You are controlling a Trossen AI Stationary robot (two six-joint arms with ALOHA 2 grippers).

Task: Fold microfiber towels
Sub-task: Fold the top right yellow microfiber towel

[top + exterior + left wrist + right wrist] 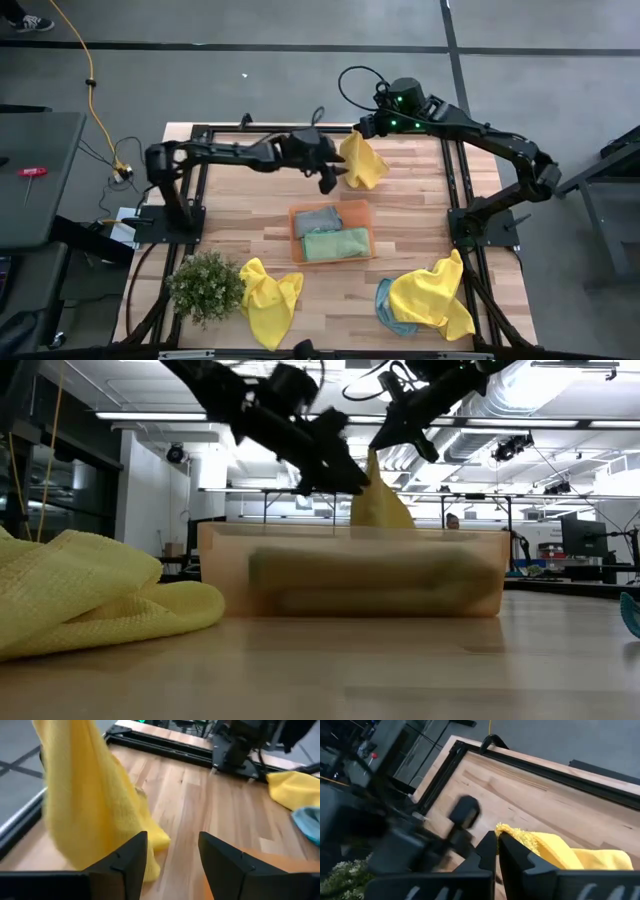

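A yellow microfiber towel (365, 162) hangs at the table's far middle, and my right gripper (498, 837) is shut on its top. Just left of it, my left gripper (172, 845) stands open; the hanging towel (90, 795) is beside its fingers and nothing is between them. Two folded towels, one grey-blue (317, 220) and one pale green (336, 243), lie in the orange tray (364, 208). Another yellow towel (270, 297) lies crumpled at the near left. A third yellow towel (432, 297) lies on a light blue one (385, 305) at the near right. My right gripper pinches the yellow towel's top corner (509, 831) between its two fingers, coming at it from above at a slant. The towel hangs slack below the fingers, and its lower end (156, 840) touches the wooden table.
A small potted plant (205, 285) stands at the near left corner. The black frame rails (455, 170) run along the table's sides and far edge. Bare wood (210, 805) lies between the hanging towel and the tray.
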